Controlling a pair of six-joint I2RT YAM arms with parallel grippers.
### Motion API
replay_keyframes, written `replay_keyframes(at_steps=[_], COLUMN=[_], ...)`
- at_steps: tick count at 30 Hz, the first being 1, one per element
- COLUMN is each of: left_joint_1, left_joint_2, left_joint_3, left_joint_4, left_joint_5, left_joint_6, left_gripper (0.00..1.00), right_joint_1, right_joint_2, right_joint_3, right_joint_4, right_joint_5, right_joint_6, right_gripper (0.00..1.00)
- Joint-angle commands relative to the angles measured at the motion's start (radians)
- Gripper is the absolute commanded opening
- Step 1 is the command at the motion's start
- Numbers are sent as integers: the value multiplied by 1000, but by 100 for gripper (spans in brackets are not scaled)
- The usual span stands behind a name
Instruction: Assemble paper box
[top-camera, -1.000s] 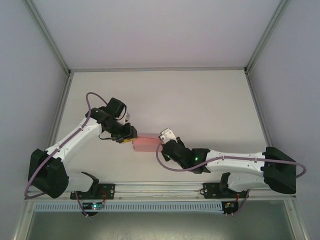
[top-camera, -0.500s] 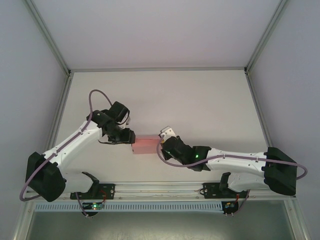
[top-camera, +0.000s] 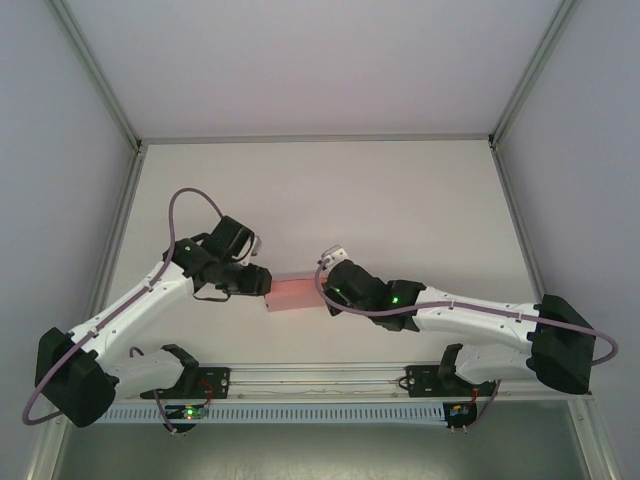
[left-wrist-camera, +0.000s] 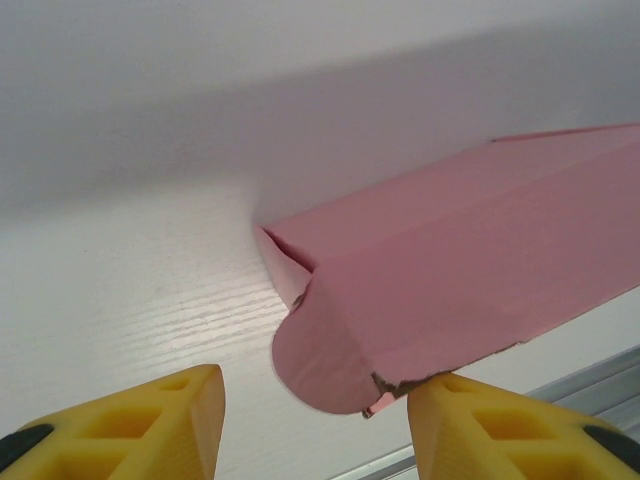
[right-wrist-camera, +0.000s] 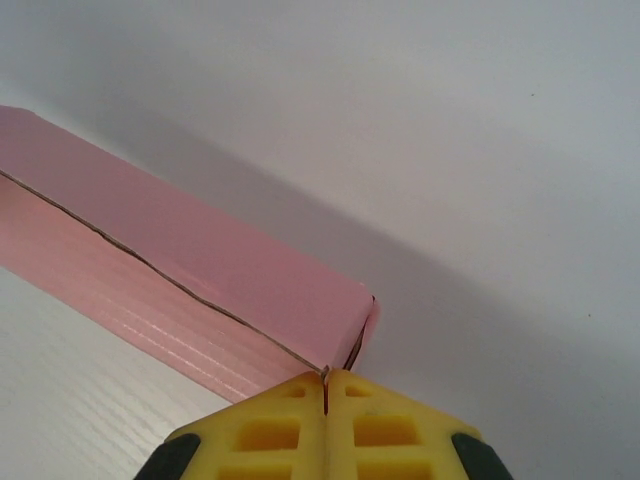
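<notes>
The paper box (left-wrist-camera: 470, 270) is matt pink card — the table (left-wrist-camera: 150, 320) white, faintly wood-grained, smooth.

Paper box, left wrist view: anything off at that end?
Yes. The paper box is not closed here. Its end flap bulges out, rounded instead of tucked flat, and the lower corner beside it looks crumpled and frayed. The table-side edge gapes slightly too.
</notes>
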Motion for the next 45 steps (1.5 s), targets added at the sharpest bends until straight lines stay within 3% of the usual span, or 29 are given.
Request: replay_keyframes(at_steps=[1, 10, 21, 30, 36, 41, 45], left_joint_1=[-19, -33, -42, -64, -108, -223, -269], left_joint_2=[-28, 10, -12, -1, 0, 32, 39], left_joint_3=[-28, 2, 0, -5, -23, -43, -60], left_joint_4=[59, 45, 13, 34, 81, 80, 114], left_joint_5=[-43, -99, -152, -200, -232, -403, -469], left_joint_6=[-1, 15, 6, 30, 64, 61, 64], left_gripper=[51, 39, 35, 25, 32, 33, 35], right_joint_1=[-7, -28, -58, -81, -92, -102, -115], right_joint_2=[16, 14, 2, -7, -27, -39, -38], right_joint_3=[36, 85, 73, 63, 43, 31, 44], right_joint_4=[-39, -93, -106, -109, -98, -84, -89], right_joint_5=[-32, -63, -82, -136, -141, -173, -207], right_joint_6=[17, -6, 8, 25, 31, 27, 27], right_gripper=[0, 0, 0, 0, 0, 0, 0])
